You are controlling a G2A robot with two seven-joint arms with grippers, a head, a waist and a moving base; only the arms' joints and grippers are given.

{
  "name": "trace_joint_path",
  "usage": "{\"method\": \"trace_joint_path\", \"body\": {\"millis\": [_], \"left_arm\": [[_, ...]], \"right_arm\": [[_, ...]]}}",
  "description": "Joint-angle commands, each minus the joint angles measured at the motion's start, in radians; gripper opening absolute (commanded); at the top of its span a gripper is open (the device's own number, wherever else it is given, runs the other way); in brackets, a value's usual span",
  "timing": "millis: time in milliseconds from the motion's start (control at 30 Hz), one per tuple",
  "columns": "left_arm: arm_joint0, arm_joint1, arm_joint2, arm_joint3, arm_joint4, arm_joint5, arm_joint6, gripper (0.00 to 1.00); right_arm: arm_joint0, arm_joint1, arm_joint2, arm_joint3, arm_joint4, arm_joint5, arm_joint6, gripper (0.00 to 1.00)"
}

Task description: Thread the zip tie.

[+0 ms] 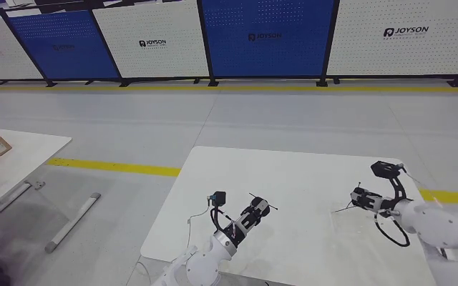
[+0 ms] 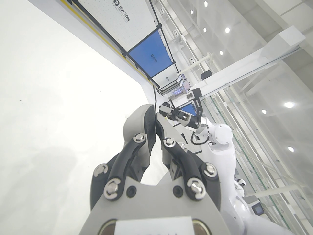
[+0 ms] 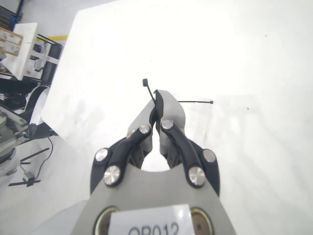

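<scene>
The right pincer [image 3: 156, 99], at the top frame's right, is clamping a black zip tie [image 3: 148, 88] near its head. The left pincer [image 2: 154, 113], lower centre, is pinching a thin black strand [image 2: 154, 95]. The floppy tip is probably risking a bend past the small slot. Wall panels [image 1: 150, 43] are showing logos, and each pincer is carrying a printed label [image 3: 149, 218].

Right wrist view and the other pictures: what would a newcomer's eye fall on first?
The right gripper is shut on a thin black plastic zip tie, whose square head sticks out past its tips, over the white table. The left gripper is shut on a similar thin black strap. The two grippers are well apart above the table.
</scene>
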Motion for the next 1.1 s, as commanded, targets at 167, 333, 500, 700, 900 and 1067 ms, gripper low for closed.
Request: {"method": "trace_joint_path", "body": {"millis": [167, 333, 500, 700, 900, 1067], "left_arm": [[0.0, 0.0, 0.0, 0.0, 0.0, 0.0, 0.0, 0.0], [0.0, 0.0, 0.0, 0.0, 0.0, 0.0, 0.0, 0.0], [-0.003, 0.0, 0.001, 0.0, 0.008, 0.002, 0.001, 0.0], [-0.07, -0.019, 0.103, 0.072, 0.252, 0.103, 0.122, 0.0], [-0.108, -0.029, 0.138, 0.11, 0.302, 0.152, 0.134, 0.0], [-0.108, -0.029, 0.138, 0.11, 0.302, 0.152, 0.134, 0.0]], "right_arm": [[-0.053, 0.002, 0.016, -0.042, 0.006, 0.001, -0.024, 0.0], [-0.053, 0.002, 0.016, -0.042, 0.006, 0.001, -0.024, 0.0], [-0.053, 0.002, 0.016, -0.042, 0.006, 0.001, -0.024, 0.0], [-0.053, 0.002, 0.016, -0.042, 0.006, 0.001, -0.024, 0.0], [-0.053, 0.002, 0.016, -0.042, 0.006, 0.001, -0.024, 0.0], [-0.056, 0.002, 0.016, -0.041, 0.004, 0.004, -0.038, 0.0]]}}
